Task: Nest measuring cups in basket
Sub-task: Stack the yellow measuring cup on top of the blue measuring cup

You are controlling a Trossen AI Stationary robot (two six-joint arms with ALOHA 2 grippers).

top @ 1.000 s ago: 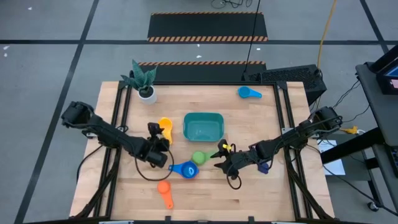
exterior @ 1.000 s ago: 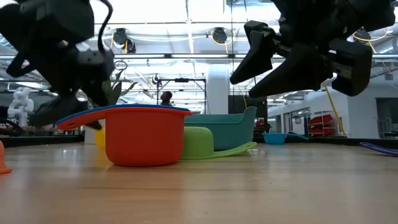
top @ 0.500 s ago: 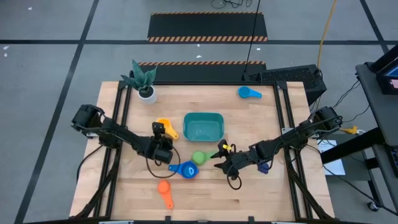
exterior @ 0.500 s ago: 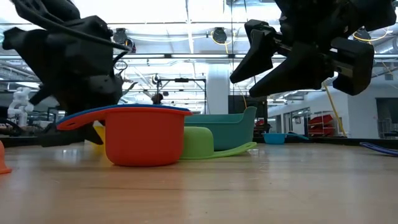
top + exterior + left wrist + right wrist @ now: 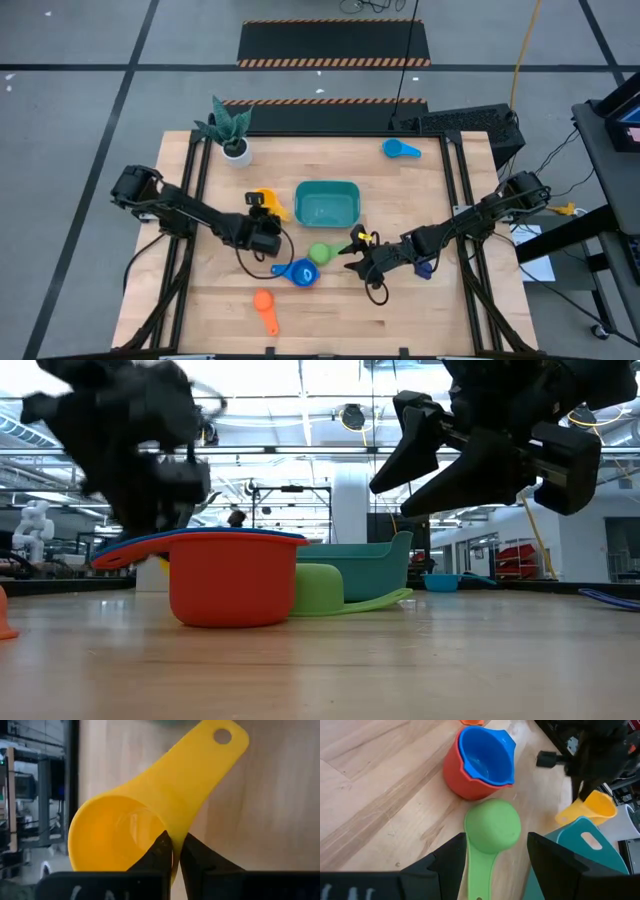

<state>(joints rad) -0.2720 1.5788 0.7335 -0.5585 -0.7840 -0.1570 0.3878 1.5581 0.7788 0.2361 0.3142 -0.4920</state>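
Note:
The yellow measuring cup (image 5: 270,204) is just left of the teal basket (image 5: 327,203), and my left gripper (image 5: 262,222) is shut on it. In the right wrist view the yellow cup (image 5: 590,806) is tilted beside the basket (image 5: 590,845). A dark blue cup (image 5: 485,755) is nested in a red cup (image 5: 462,782) at mid-table. A green cup (image 5: 492,826) lies mouth down beside them. My right gripper (image 5: 355,250) hovers open above it, its fingers either side of the green handle without touching. My left gripper pinches the yellow cup's bowl wall (image 5: 174,851) right beside the root of the handle. One finger (image 5: 159,854) is inside the bowl and the other finger (image 5: 196,862) is outside. The fingers slant down from the table's left-near side. I cannot tell whether the cup is clear of the table.
An orange cup (image 5: 265,306) lies near the front edge. A light blue cup (image 5: 401,149) is at the far right. A dark blue cup (image 5: 425,268) lies by the right arm. A white pot with a green plant (image 5: 235,148) stands at the far left corner.
My left gripper has swung a little toward the basket and the far edge, onto the yellow cup. The right arm has kept still, and the nested red and blue cups and the green cup stay where they were.

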